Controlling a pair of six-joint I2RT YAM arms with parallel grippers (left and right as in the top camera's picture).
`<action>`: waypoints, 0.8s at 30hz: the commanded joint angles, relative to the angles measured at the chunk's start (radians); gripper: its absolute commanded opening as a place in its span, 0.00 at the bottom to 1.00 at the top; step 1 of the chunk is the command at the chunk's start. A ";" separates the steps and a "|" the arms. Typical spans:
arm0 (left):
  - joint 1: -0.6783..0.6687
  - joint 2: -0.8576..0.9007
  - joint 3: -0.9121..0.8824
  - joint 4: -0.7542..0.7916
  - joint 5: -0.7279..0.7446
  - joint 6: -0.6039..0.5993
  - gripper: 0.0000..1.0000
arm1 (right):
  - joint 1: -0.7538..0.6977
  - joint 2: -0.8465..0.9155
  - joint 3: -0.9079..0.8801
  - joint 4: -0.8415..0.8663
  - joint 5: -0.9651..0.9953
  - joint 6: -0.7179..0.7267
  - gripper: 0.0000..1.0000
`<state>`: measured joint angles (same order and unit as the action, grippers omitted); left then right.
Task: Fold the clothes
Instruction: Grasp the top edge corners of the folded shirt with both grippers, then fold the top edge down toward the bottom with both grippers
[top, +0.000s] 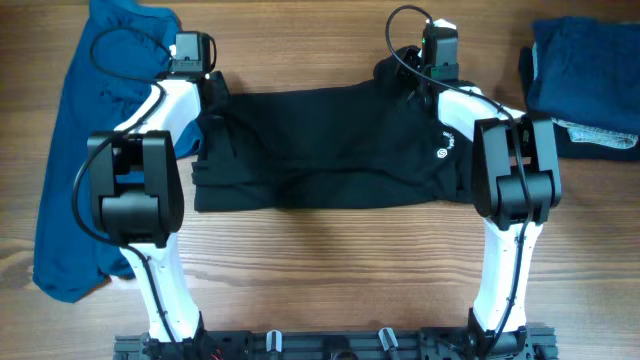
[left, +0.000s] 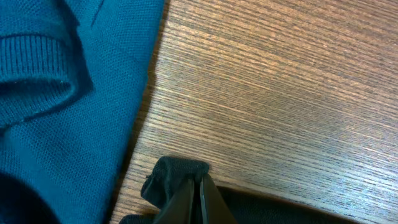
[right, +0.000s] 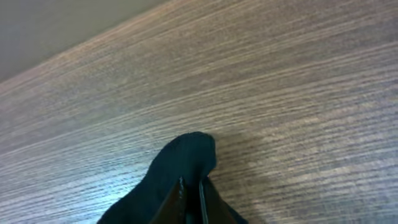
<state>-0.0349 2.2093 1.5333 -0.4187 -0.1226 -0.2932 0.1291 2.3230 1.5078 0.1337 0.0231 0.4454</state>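
A: Jaw state?

B: Left gripper (left: 200, 184) is pressed together on a bunched corner of the black garment (top: 330, 150). Right gripper (right: 191, 184) likewise, pinching the other far corner.

A: Cloth relative to the jaws?

B: On the near side of both, spread flat on the table (top: 330, 260). Long axis runs jaw to jaw, one gripper at each end, neither nearer.

A: Next move?

B: Probably let go of the far edge, both together. Blue shirt (top: 70, 150) lies just outside the left jaws, folded pile (top: 585, 80) well outside the right.
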 joint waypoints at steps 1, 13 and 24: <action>-0.006 0.048 -0.033 -0.016 0.016 -0.010 0.04 | 0.000 0.015 0.010 -0.050 0.006 -0.027 0.04; 0.042 -0.142 0.027 -0.114 -0.009 -0.009 0.04 | -0.016 -0.112 0.463 -0.771 -0.055 -0.259 0.04; 0.037 -0.289 0.026 -0.346 0.021 -0.010 0.04 | -0.095 -0.240 0.471 -1.243 -0.163 -0.263 0.04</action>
<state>0.0006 1.9453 1.5497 -0.7212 -0.1074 -0.2939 0.0517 2.1536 1.9659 -1.0462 -0.1177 0.2092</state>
